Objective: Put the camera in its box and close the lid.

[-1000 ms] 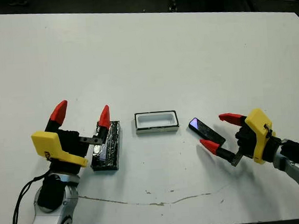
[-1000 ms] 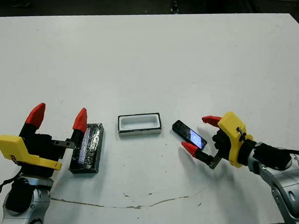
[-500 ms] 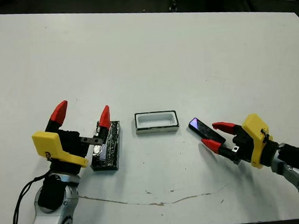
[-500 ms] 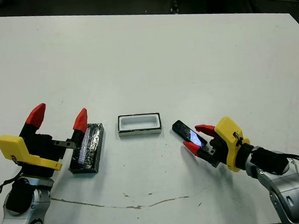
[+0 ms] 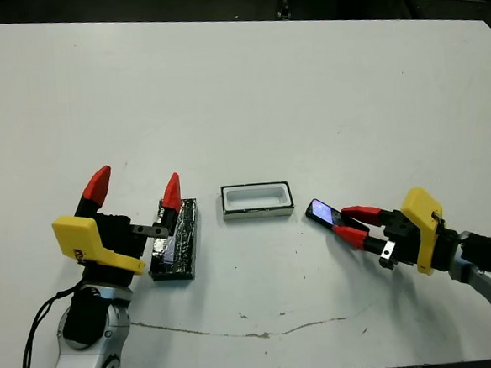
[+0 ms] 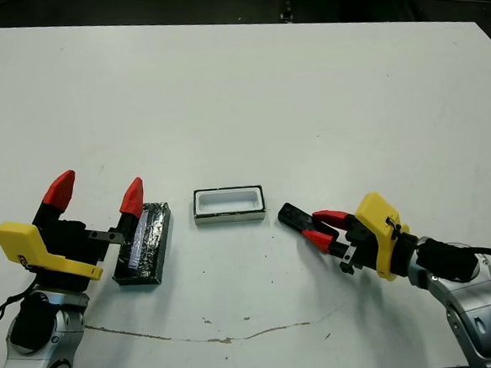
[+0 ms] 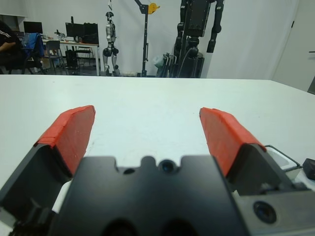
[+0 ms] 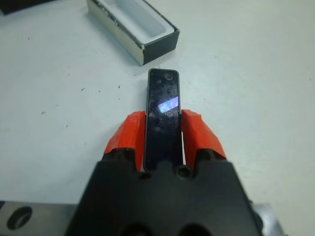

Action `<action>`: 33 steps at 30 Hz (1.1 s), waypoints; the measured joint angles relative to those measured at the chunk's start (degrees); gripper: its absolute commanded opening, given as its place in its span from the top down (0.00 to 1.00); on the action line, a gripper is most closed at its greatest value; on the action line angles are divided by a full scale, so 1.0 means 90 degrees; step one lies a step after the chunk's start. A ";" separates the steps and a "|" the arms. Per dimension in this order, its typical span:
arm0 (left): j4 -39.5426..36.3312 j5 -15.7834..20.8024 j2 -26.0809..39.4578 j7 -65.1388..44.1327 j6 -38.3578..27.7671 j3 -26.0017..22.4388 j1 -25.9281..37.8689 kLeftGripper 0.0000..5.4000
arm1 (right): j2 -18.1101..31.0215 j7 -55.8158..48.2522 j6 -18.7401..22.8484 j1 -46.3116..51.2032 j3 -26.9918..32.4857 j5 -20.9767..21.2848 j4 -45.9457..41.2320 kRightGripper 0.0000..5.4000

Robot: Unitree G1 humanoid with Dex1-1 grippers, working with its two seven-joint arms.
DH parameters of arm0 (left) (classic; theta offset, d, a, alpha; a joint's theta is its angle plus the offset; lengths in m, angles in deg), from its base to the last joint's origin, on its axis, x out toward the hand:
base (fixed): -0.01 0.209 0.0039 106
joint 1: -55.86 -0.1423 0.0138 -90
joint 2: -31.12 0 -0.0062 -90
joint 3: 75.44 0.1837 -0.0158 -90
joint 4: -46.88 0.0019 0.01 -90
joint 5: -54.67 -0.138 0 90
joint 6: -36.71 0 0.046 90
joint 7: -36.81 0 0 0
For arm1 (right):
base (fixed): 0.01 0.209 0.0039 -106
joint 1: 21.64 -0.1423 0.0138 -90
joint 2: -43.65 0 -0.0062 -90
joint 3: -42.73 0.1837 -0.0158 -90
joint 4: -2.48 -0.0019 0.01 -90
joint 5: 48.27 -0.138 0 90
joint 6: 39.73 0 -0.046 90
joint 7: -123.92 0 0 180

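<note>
My right gripper (image 8: 164, 129) is pinching the camera (image 8: 164, 105) by its long edges, plain only at the wrist; my left gripper (image 5: 135, 188) is gaping wide beside the lid (image 5: 177, 243).

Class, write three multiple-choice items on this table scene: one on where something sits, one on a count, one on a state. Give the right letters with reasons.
1. Where is the box?
A. between the lid and the camera
B. on top of the lid
C. at the table's far edge

2. How many red fingertips show in the head views?
A. two
B. four
C. six

3. What state is the right gripper in?
A. wide open over the box
B. shut on the camera
C. out of view

Answers: 1 A, the lid lies to its left and the camera to its right. 2 B, two on each gripper. 3 B, its fingers press both long sides of the camera.
</note>
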 measured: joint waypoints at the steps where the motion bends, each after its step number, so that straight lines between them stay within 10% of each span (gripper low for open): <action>1: 0.0000 -0.0010 0.0000 0.0000 -0.0001 0.0000 -0.0001 0.00 | 0.0011 -0.0034 0.0019 -0.0017 0.0000 -0.0003 0.0011 0.68; 15: 0.0001 -0.0003 -0.0001 0.0006 -0.0001 0.0003 -0.0013 0.00 | 0.0024 0.0017 0.0800 -0.0268 0.0259 -0.0430 0.0007 0.68; 33: 0.0004 -0.0024 -0.0011 0.0018 -0.0021 0.0015 -0.0057 0.00 | 0.0427 -0.1479 0.0968 -0.3383 0.0097 -0.1018 0.1373 0.68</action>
